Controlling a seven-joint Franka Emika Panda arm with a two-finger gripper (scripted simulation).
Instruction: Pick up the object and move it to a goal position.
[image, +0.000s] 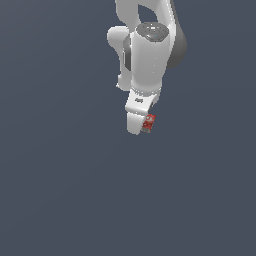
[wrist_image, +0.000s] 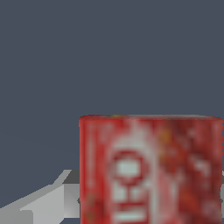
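The small red block with white lettering (image: 149, 123) sits at the tip of my white gripper (image: 141, 126) in the exterior view, held up over the plain dark grey ground. The white hand hides most of the fingers there. In the wrist view the red block (wrist_image: 151, 170) fills much of the picture very close to the camera, with one grey finger (wrist_image: 48, 203) beside it. The other finger is mostly cut off by the right edge of the picture. The gripper looks shut on the block.
Only a uniform dark grey-blue surface (image: 60, 190) shows around the arm. No other objects, containers or edges are in view.
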